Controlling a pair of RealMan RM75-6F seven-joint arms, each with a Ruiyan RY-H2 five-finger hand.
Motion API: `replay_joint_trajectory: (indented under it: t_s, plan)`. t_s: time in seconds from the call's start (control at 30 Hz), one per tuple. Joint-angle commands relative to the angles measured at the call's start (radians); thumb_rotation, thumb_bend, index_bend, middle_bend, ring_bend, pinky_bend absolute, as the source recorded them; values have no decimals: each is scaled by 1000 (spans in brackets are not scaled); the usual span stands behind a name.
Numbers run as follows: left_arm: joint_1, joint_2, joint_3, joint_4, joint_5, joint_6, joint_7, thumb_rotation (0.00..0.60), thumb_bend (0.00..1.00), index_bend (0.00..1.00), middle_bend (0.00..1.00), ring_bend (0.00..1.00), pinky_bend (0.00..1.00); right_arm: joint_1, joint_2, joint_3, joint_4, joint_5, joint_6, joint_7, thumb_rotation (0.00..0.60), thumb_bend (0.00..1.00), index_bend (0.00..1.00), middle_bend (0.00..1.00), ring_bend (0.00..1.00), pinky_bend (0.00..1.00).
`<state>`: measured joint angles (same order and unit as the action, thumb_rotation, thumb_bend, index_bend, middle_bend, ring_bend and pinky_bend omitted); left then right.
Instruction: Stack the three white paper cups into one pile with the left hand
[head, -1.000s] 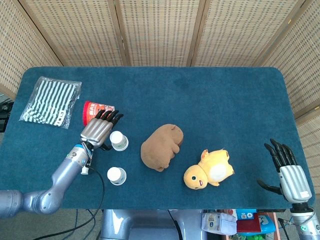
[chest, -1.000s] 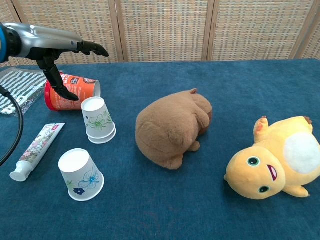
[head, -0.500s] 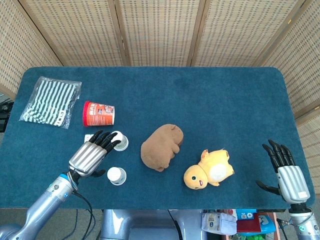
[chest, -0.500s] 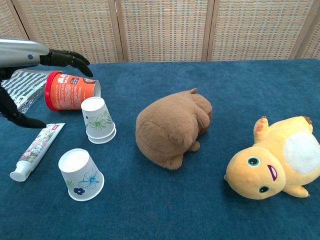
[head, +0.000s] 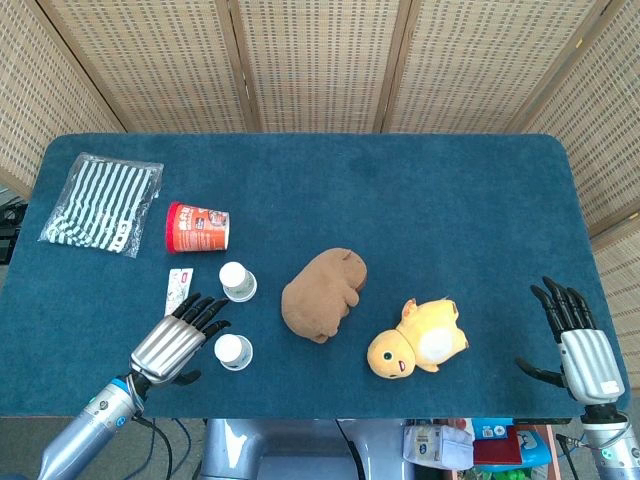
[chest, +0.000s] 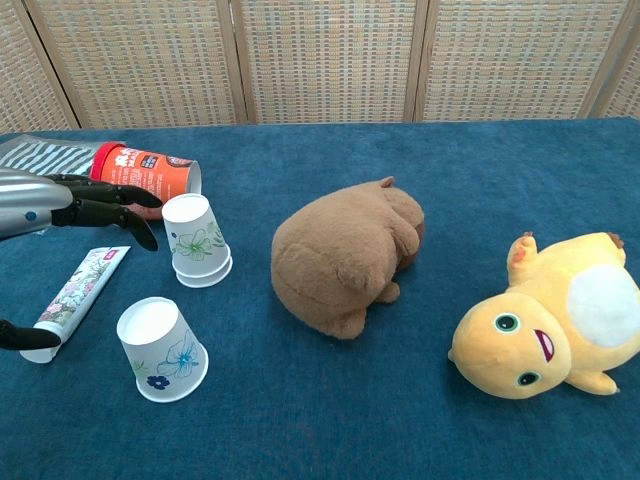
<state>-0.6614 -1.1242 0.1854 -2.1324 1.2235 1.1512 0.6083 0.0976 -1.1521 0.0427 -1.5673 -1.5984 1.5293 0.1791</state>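
Two white paper cups nested upside down (chest: 198, 242) (head: 237, 281) stand left of the middle. A third white cup (chest: 160, 349) (head: 234, 351) stands upside down nearer the front edge. My left hand (head: 176, 338) (chest: 75, 205) hovers open just left of the front cup, fingers spread, holding nothing. Low at the right edge, my right hand (head: 575, 340) is open and empty.
An orange snack tub (chest: 140, 181) lies on its side behind the cups. A toothpaste tube (chest: 73, 301) lies under the left hand. A striped bag (head: 103, 203) is at the far left. A brown plush (chest: 343, 254) and a yellow duck plush (chest: 550, 319) sit to the right.
My left hand has drawn back from the nested cups toward the front edge, uncovering the toothpaste tube. The cups and the right hand stay put.
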Motion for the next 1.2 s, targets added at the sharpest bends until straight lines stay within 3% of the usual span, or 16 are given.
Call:
replay_joint_trajectory:
  t_s: [0.03,0.63,0.83,1.2]
  plan:
    - [14,-50,-13,56,-12,-9,14,600,240,195,0,0,0,0,0,0,0,0,0,0,600,48,0,0,0,0]
    - [-1,-205,-103,183,-134,-79,50,600,239,239,0,0,0,0,0,0,2,0,-2,2,600,47,0,0,0,0]
    - [-12,-228,-113,185,-155,-89,80,600,239,254,0,0,0,-1,0,2,3,1,2,4,600,48,0,0,0,0]
    - [-22,-225,-128,185,-201,-90,103,600,240,376,0,0,0,-4,2,4,6,2,8,14,600,48,0,0,0,0]
